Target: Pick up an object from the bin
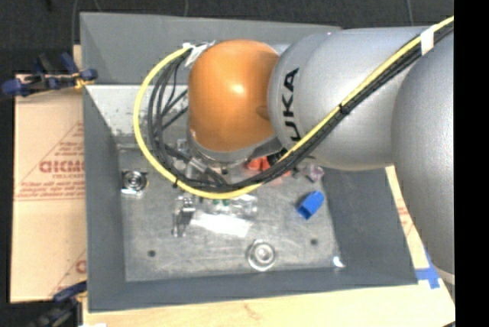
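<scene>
My gripper [200, 162] sits low over the middle of the bin, mostly hidden under the arm's orange dome. Just below it lies a clear plastic piece [223, 220], with a small grey metal part [182, 217] at its left end. A blue block [309, 204] lies to the right of them. Part of a red thing [260, 163] shows from under the arm.
A round metal cap [134, 182] lies at the left of the bin floor. Another round metal ring [261, 254] lies near the front wall. A small purple thing [312, 173] sits above the blue block. The arm covers the bin's back and right.
</scene>
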Motion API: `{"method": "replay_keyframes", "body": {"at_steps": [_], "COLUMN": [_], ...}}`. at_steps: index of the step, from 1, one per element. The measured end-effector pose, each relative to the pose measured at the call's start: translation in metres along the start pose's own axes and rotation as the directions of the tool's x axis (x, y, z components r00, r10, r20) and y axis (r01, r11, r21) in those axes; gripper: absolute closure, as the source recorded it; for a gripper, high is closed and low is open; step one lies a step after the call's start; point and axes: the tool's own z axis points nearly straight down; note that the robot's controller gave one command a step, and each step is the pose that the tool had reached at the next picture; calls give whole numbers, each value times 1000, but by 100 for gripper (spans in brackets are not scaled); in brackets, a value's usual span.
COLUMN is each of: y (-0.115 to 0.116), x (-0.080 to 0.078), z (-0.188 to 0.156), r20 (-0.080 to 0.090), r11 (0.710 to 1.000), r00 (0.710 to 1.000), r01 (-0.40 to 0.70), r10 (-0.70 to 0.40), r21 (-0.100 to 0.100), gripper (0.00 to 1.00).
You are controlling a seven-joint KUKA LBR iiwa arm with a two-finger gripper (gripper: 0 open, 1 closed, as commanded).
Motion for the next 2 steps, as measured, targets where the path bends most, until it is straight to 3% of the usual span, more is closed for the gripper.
{"method": "replay_keyframes", "body": {"at_steps": [1, 2], "y": [-101, -123], "x": [-17, 1], "z": [130, 128], "r20": [30, 28], "r11": [1000, 992], "r00": [1000, 991], "r01": [5, -128], "r10": [-5, 128], "r21": [-5, -11], "gripper": [0, 0]}}
